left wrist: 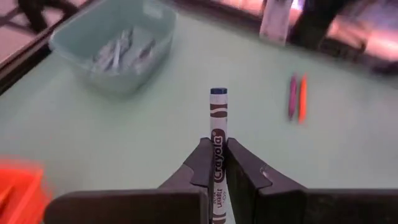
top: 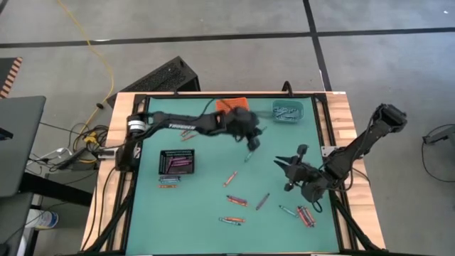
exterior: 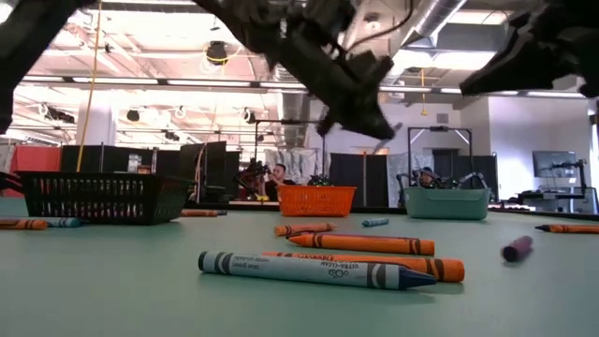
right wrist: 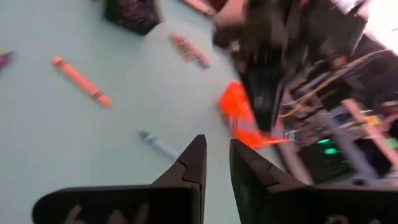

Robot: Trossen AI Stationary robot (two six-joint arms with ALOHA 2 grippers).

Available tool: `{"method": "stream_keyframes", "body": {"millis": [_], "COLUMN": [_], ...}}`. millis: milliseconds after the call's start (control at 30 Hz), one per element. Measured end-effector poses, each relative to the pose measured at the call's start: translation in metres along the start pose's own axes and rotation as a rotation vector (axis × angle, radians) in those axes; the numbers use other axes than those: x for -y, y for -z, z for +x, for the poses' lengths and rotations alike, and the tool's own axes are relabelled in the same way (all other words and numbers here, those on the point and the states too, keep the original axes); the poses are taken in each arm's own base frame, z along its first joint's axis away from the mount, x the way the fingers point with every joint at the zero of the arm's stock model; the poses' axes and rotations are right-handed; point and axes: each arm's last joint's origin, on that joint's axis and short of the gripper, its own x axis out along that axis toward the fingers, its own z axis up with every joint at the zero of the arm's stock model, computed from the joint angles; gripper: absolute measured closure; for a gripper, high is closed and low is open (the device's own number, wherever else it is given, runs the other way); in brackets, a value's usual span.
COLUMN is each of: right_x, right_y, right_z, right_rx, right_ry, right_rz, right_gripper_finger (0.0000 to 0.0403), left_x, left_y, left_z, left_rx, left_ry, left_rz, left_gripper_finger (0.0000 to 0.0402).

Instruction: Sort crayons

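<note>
My left gripper (top: 250,144) hangs above the middle of the green table, shut on a blue crayon (left wrist: 218,118). The teal bin (left wrist: 115,46), with blue crayons in it, stands ahead of it at the far right. An orange bin (top: 231,105) sits at the far edge and a black bin (top: 176,162) at the left. Several loose crayons lie flat on the mat, among them orange ones (top: 237,200) and a purple-and-orange pair (left wrist: 297,96). My right gripper (right wrist: 217,146) waits narrowly open above the table's right side (top: 286,167), nothing between its fingers. My left gripper pinches the blue crayon's paper-wrapped body (left wrist: 217,155) between its two fingers (left wrist: 200,163). The crayon lies along the fingers, and its blue end (left wrist: 218,92) sticks out past the fingertips. The fingers slant downward toward the table's right. The crayon is lifted clear of the mat.
More crayons lie close to the near edge, a blue one (exterior: 309,270) and orange ones (exterior: 360,243) among them. A black frame (top: 323,124) borders the mat. A light wooden table edge (top: 348,135) runs outside it. People sit in the room beyond the table (exterior: 278,173).
</note>
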Motion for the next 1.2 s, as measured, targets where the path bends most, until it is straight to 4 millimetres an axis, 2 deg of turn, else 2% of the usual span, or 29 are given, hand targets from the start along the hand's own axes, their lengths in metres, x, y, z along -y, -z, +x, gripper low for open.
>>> {"method": "stream_keyframes", "body": {"millis": [67,133,300,400,567,667,900,1200], "right_x": [0.000,-0.001,-0.003,-0.004,-0.005,-0.005,-0.005,-0.005], "right_y": [-0.001,-0.001,0.000,0.000,0.000,0.001,0.001,0.001], "right_z": [-0.005,-0.011,-0.026,-0.031,-0.034,-0.033,-0.033,-0.033], "right_rx": [0.030,0.062,0.127,0.148,0.159,0.157,0.156,0.156], "right_ry": [0.060,0.103,0.136,0.134,0.130,0.132,0.131,0.132], "right_rz": [-0.015,-0.027,-0.054,-0.060,-0.060,-0.060,-0.061,-0.060], "right_gripper_finger": [0.0332,0.0332,0.0332,0.0332,0.0332,0.0332,0.0332,0.0332], "left_x": [-0.018,-0.032,-0.057,-0.071,-0.087,-0.092,-0.101,-0.096], "left_y": [-0.005,-0.017,-0.043,-0.047,-0.038,-0.025,-0.015,-0.017], "left_z": [0.013,0.029,0.068,0.093,0.127,0.135,0.139,0.139], "left_rx": [0.017,0.084,0.172,0.201,0.273,0.357,0.302,0.289], "left_ry": [0.037,0.068,0.087,0.103,0.131,0.116,-0.062,0.000], "left_rz": [-0.051,-0.074,-0.081,-0.122,-0.192,-0.210,-0.159,-0.113], "left_gripper_finger": [0.0390,0.0390,0.0390,0.0390,0.0390,0.0388,0.0360,0.0303]}}
